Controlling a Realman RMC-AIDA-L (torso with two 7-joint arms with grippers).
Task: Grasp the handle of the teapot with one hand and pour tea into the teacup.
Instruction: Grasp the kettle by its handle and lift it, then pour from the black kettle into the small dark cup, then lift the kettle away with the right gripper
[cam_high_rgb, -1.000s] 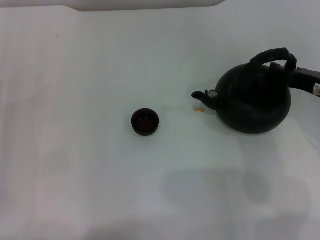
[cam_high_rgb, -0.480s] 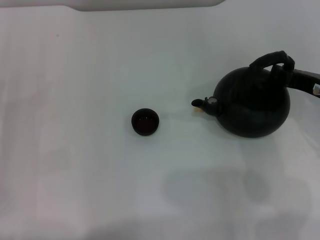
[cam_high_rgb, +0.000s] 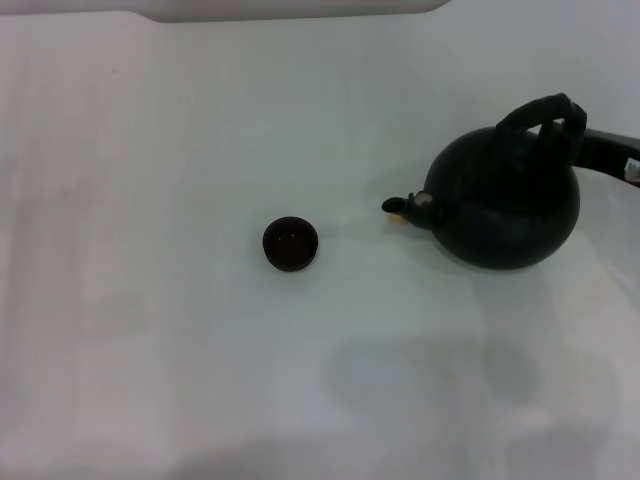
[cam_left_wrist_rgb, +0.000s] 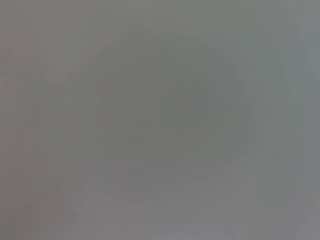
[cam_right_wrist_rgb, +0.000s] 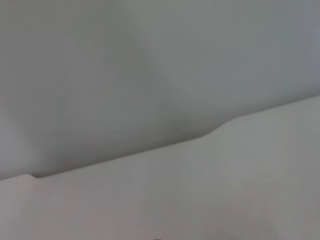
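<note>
While the teapot (cam_high_rgb: 505, 205) sat level, pouring had not begun.
Right gripper (cam_high_rgb: 600, 150) reached the handle (cam_high_rgb: 543, 110); fingers closed on it; teacup (cam_high_rgb: 291, 243) well apart.

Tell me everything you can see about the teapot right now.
The teapot is a large, round, matte black pot standing upright on the white table, well to the right of the small dark teacup. Its short spout has a silvery base and points toward the cup. A thick black arched handle spans its top. The right claw reaches in at the handle from the right edge; its grip is closed. A small orange-tan mark shows beneath the spout.
</note>
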